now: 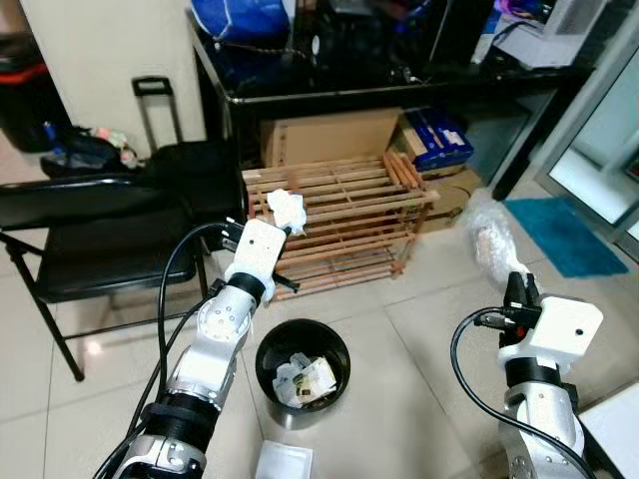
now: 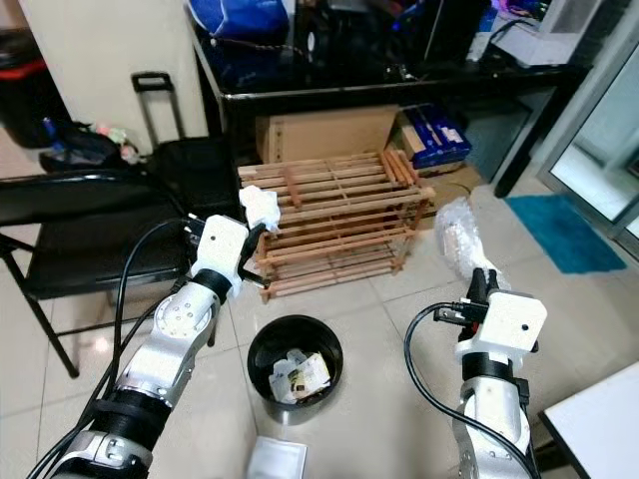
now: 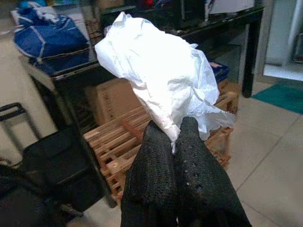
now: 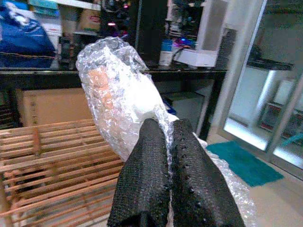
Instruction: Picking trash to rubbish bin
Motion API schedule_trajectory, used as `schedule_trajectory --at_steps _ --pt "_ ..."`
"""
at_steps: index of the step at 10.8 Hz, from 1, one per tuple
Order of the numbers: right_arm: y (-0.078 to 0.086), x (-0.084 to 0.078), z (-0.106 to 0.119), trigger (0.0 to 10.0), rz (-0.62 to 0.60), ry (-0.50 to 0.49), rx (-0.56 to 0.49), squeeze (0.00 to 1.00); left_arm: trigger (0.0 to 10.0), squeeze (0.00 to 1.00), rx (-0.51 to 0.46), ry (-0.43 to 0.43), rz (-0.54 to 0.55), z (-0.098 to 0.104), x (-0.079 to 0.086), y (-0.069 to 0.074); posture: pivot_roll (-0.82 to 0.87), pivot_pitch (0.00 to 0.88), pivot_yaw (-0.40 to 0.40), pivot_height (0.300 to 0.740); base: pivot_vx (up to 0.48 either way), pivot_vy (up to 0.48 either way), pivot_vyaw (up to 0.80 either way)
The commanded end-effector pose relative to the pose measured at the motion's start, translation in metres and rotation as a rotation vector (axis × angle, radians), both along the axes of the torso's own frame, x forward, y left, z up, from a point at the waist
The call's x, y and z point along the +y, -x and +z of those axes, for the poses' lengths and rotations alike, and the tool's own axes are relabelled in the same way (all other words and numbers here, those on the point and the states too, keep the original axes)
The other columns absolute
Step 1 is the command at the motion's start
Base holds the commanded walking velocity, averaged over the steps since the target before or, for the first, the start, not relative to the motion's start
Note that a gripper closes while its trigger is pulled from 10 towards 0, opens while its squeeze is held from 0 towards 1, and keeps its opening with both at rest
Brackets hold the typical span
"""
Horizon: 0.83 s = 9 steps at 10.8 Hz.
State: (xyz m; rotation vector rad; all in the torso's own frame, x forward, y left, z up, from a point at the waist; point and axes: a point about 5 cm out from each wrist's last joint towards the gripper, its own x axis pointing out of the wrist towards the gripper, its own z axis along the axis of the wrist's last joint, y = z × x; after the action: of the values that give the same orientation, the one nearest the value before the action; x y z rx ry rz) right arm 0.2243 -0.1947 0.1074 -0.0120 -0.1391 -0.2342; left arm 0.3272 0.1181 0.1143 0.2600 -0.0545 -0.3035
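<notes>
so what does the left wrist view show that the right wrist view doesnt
Left wrist view: the left hand pinched shut on a crumpled white tissue, with a black suitcase and a blue bag behind. Right wrist view: the right hand shut on a wad of bubble wrap, plus a teal mat by a glass door. Both share the wooden rack, the cardboard box and the black table.

Open floor [image 1: 409, 389] around the bin [image 1: 303, 371]; rack [image 1: 344, 225] behind it, chair [image 1: 80, 249] to its left.
</notes>
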Motion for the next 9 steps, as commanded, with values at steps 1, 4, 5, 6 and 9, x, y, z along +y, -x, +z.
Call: schedule_trajectory --at_steps 1,4,5,6,9 --pt "0.001 -0.0014 0.001 10.0 -0.007 0.001 -0.005 0.0 10.0 0.0 0.002 0.006 -0.007 0.0013 -0.0005 0.0 0.15 0.048 -0.07 0.74 0.0 0.0 0.0" --pt "0.0033 -0.0017 -0.0011 10.0 -0.01 0.001 0.002 0.0 10.0 0.0 0.007 0.001 -0.023 0.001 -0.0019 -0.0004 0.14 0.048 -0.062 0.74 0.313 0.0 0.0" --pt "0.0034 -0.0023 -0.001 10.0 -0.013 0.001 0.001 0.0 10.0 0.0 0.008 0.001 -0.025 0.001 -0.0019 -0.0006 0.14 0.047 -0.061 0.74 0.341 0.0 0.0" --pt "0.0038 -0.0022 -0.0007 10.0 -0.012 0.003 0.0 0.0 10.0 0.0 0.008 0.0 -0.027 0.0013 -0.0025 -0.0014 0.14 0.047 -0.061 0.74 0.36 0.0 0.0" --pt "0.0024 -0.0032 0.0009 10.0 -0.009 0.009 -0.006 0.0 10.0 0.0 0.007 0.0 -0.029 0.0015 -0.0025 -0.0026 0.14 0.038 -0.066 0.74 0.385 0.0 0.0"
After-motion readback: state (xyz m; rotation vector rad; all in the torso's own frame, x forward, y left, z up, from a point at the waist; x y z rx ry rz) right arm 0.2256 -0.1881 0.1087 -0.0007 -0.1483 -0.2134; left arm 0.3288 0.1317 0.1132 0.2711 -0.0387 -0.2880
